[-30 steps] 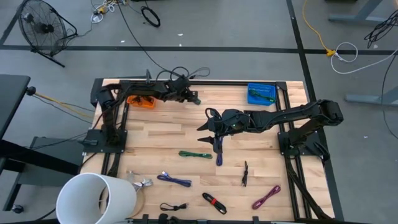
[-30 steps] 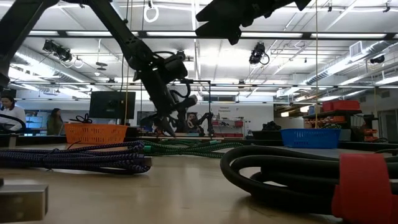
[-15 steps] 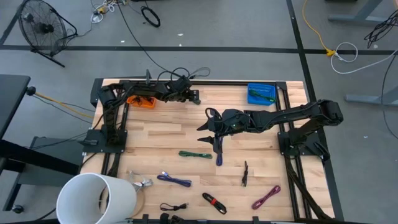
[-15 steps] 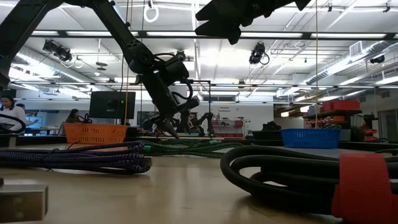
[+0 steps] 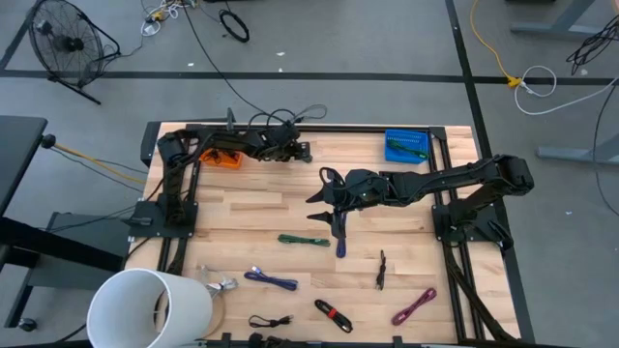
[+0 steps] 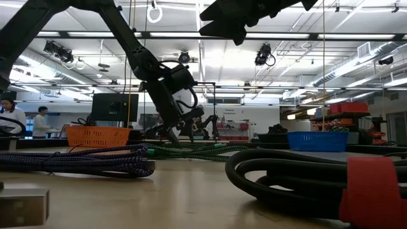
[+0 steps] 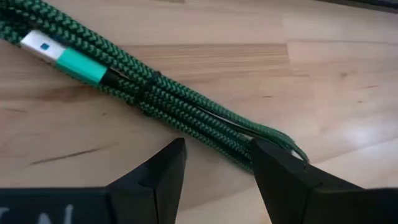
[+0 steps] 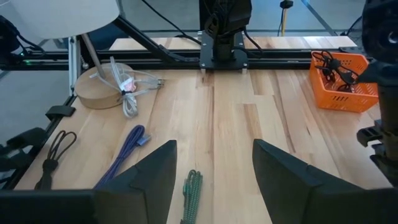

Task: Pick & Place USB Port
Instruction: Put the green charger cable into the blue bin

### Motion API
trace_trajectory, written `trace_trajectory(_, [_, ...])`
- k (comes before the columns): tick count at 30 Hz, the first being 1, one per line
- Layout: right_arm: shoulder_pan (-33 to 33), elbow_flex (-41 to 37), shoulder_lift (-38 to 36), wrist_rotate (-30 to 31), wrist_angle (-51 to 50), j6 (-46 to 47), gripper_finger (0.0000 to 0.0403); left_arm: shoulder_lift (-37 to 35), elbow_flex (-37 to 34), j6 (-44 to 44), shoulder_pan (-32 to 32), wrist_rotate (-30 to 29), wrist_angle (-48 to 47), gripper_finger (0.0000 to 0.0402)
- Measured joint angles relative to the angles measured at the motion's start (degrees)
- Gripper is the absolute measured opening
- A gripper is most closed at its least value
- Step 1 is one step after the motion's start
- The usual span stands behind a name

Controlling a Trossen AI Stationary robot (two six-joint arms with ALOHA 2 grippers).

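On the wooden table (image 5: 242,193), a green braided USB cable (image 7: 155,93) lies just ahead of my left gripper (image 7: 214,163), spread and empty. My right gripper (image 8: 214,169) hovers mid-table, open, holding nothing.

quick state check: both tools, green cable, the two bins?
left tool: open, holding nothing
right tool: open, holding nothing, above mid-table
green cable: bundled, flat on the table, not gripped
orange basket: upright, dark cables inside
blue bin: upright, something green inside
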Motion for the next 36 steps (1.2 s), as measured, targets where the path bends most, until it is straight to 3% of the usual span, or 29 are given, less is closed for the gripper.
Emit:
trace_trajectory(8, [0.0,0.0,0.0,0.0,0.3,0.0,0.0212,1.0,2.0,1.7,0.1,-1.1,-1.3,0.015])
trace_trajectory(15, [0.0,0.0,0.0,0.0,0.2,0.0,0.0212,1.3,2.1,6.0,0.4,-1.5,-3.1,0.0014])
trace_trajectory(26, [0.0,0.0,0.0,0.0,0.2,-0.5,0.0212,0.1,2.0,11.9,-3.3,0.1,-5.1,0.0002])
trace_trajectory(36, [0.0,0.0,0.0,0.0,-1.0,-0.1,0.0212,-7.5,1.9,17.8,-10.8,-6.7,-7.3,0.0001])
